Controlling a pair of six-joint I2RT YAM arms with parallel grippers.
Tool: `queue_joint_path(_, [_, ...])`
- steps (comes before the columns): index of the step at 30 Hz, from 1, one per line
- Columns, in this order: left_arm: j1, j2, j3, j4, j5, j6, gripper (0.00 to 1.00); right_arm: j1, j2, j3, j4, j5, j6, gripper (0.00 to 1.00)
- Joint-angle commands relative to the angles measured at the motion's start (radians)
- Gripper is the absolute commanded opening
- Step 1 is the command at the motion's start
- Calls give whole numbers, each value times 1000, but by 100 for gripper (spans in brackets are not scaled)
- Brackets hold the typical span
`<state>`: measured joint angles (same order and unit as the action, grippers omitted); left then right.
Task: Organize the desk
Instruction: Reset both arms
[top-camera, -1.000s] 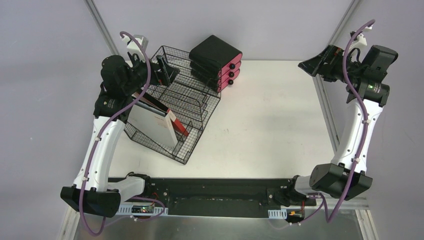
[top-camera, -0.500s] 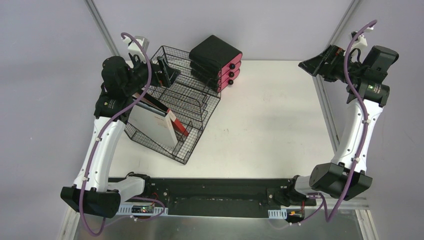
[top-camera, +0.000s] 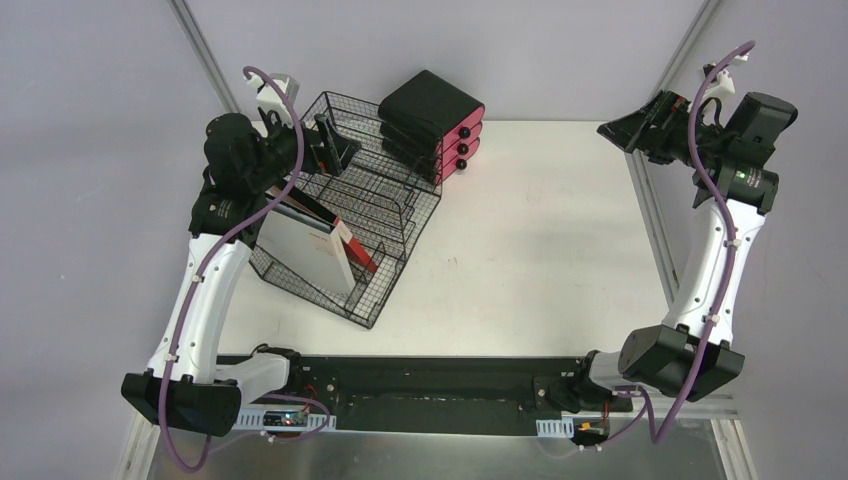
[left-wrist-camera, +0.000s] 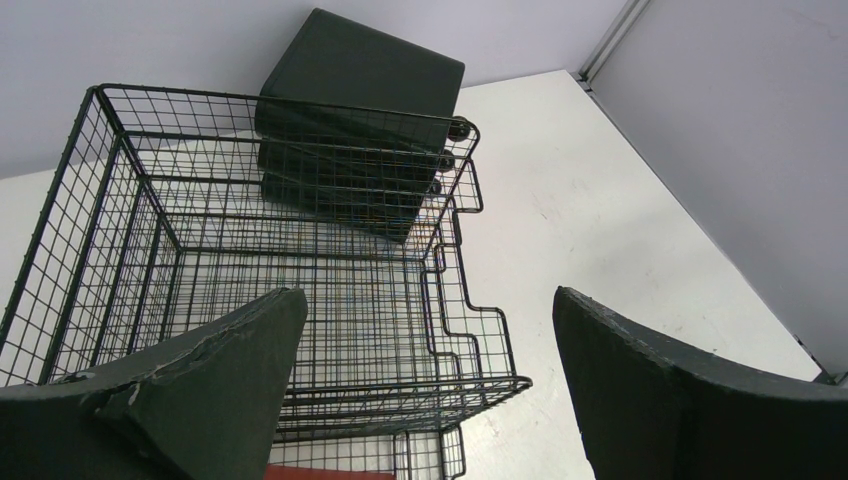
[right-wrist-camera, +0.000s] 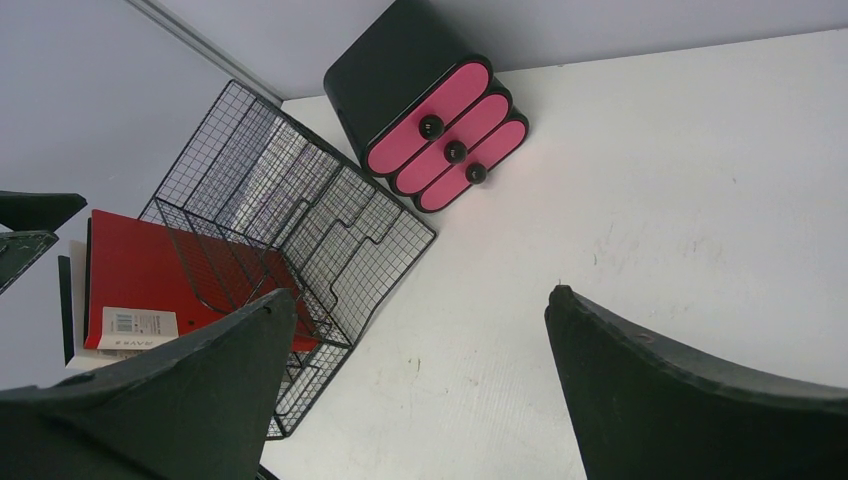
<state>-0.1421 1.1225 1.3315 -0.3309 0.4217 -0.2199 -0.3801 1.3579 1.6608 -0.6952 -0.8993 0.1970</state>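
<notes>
Bright, even light from above; the desk (top-camera: 540, 240) shows clean white with only soft shadows beside objects. The 2 wrist views seem slightly soft in the near foreground

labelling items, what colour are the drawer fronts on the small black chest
Pink drawer fronts, black knobs; right wrist view.
</notes>
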Motion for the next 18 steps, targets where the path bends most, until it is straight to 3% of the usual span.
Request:
queue_joint_path(1, [13,-30,-1,46,9,9,99,-9,-36,1,40,-18,17,99])
queue_joint_path(18, [13,-34,-3,47,9,12,99,-13,-36,-6,46,-21,20,99])
